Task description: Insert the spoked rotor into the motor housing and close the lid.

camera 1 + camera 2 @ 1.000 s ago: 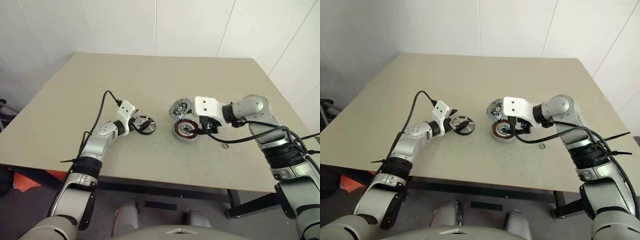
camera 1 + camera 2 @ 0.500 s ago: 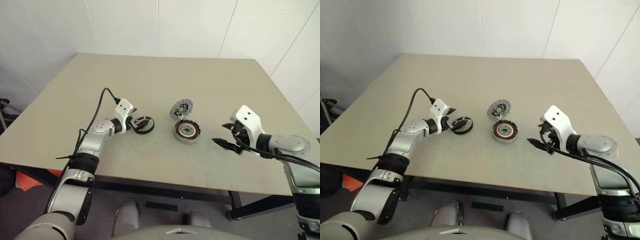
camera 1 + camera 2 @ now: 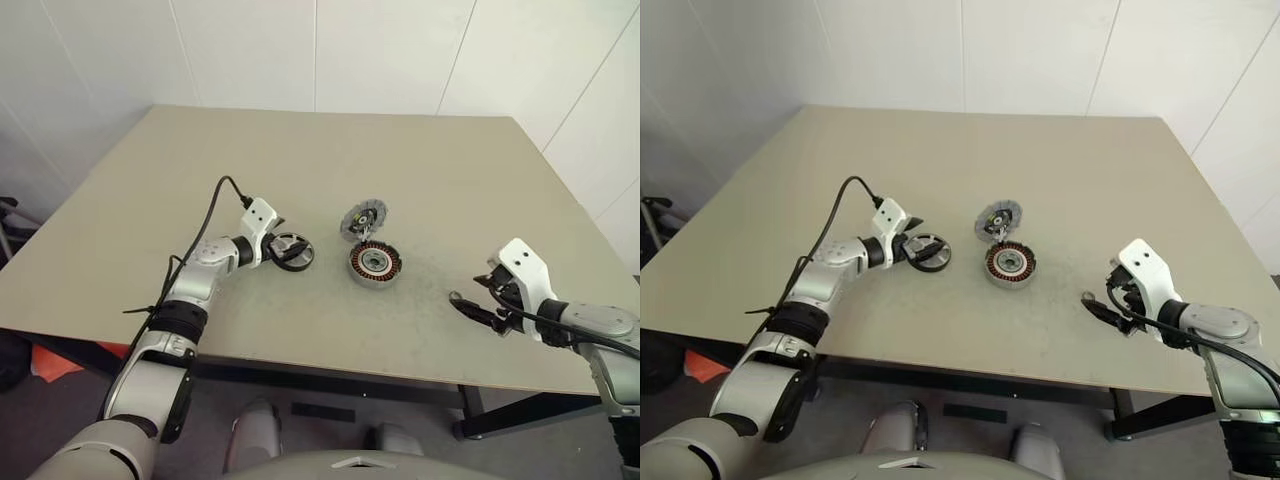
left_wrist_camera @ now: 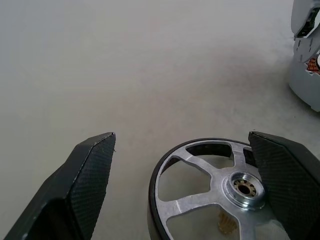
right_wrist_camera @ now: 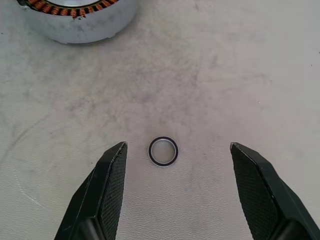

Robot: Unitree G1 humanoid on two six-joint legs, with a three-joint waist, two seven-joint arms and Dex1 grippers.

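A wide beige table (image 3: pixel 330 150) stretches in front of me, backed by white wall panels (image 3: pixel 380 50). My left arm reaches forward over the table's left half, a black cable (image 3: pixel 205 215) looping above its forearm. My left gripper (image 3: pixel 277 248) sits low at the spoked wheel (image 3: pixel 291 251), which lies flat on the table left of centre; my two black fingers (image 4: pixel 85 185) are spread wide, one on each side of the wheel's dark rim, and I cannot tell whether either one touches it. From my left wrist, the wheel shows silver spokes running to a small bright hub (image 4: pixel 244 187). My right arm comes in from the table's right side, near the front edge, and my right gripper (image 3: pixel 470 307) points toward the middle with its fingers (image 5: pixel 112 185) spread apart, holding nothing. Near the table's centre sits the round grey motor cup (image 3: pixel 375 263), open on top, with a ring of copper-coloured windings inside. Just behind it, toward the wall, is the ribbed grey lid (image 3: pixel 362 218), tilted up on its edge rather than lying flat; I cannot tell if it touches the cup. Smallest of all, a tiny metal ring (image 5: pixel 163 151) lies flat on the table between my right fingertips in my right wrist's view, apart from both, with the cup's wall beyond it.
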